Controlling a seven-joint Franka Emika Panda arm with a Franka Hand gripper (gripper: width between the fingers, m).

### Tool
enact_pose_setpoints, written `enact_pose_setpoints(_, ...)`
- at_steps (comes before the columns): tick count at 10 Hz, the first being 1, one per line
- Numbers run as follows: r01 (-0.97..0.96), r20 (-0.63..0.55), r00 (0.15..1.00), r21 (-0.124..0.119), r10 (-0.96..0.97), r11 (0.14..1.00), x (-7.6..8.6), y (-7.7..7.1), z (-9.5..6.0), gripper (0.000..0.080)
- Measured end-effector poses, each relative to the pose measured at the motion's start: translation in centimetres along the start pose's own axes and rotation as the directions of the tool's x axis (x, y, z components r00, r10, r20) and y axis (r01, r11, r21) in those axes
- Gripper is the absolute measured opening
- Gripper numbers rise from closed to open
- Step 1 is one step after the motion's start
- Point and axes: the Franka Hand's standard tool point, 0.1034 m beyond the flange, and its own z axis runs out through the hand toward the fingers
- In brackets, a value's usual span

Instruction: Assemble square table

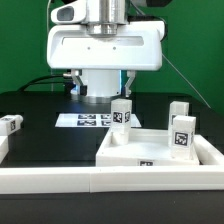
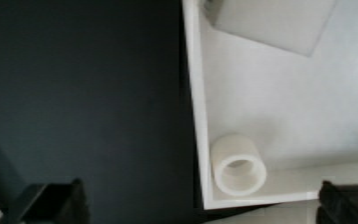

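The white square table top [image 1: 125,152] lies flat at the exterior view's right, recessed face up with a raised rim. Three short white tagged legs stand upright on or beside it: one at its far left corner [image 1: 122,113], one at the right [image 1: 182,136], one behind that [image 1: 178,108]. Another leg [image 1: 10,125] lies at the exterior view's far left. My gripper [image 1: 101,88] hangs open above the slab's near left corner and holds nothing. The wrist view shows the slab's rim [image 2: 197,110], a round socket [image 2: 242,172] and a leg [image 2: 274,25], with the open gripper [image 2: 197,205] straddling the edge.
The marker board [image 1: 88,120] lies on the black table behind the slab. A long white border wall [image 1: 90,182] runs along the front. Black cables trail at the exterior view's back left.
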Motion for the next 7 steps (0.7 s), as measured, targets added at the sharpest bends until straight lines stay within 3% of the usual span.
enact_pose_setpoints(2, -0.002, -0.001, 1.0, -0.007, 0.002, 1.0, 0.4, 1.8, 0.0, 0.0648)
enact_pose_setpoints(5, -0.036, 0.031, 0.999, -0.028, 0.037, 0.999, -0.9, 9.1, 0.1, 0.0648)
enact_pose_setpoints(6, -0.023, 0.036, 0.999, -0.029, 0.024, 0.999, -1.2, 10.8, 0.3, 0.0648)
enact_pose_setpoints(7, -0.03, 0.035, 0.999, -0.032, 0.031, 0.999, -0.9, 11.5, 0.3, 0.0648)
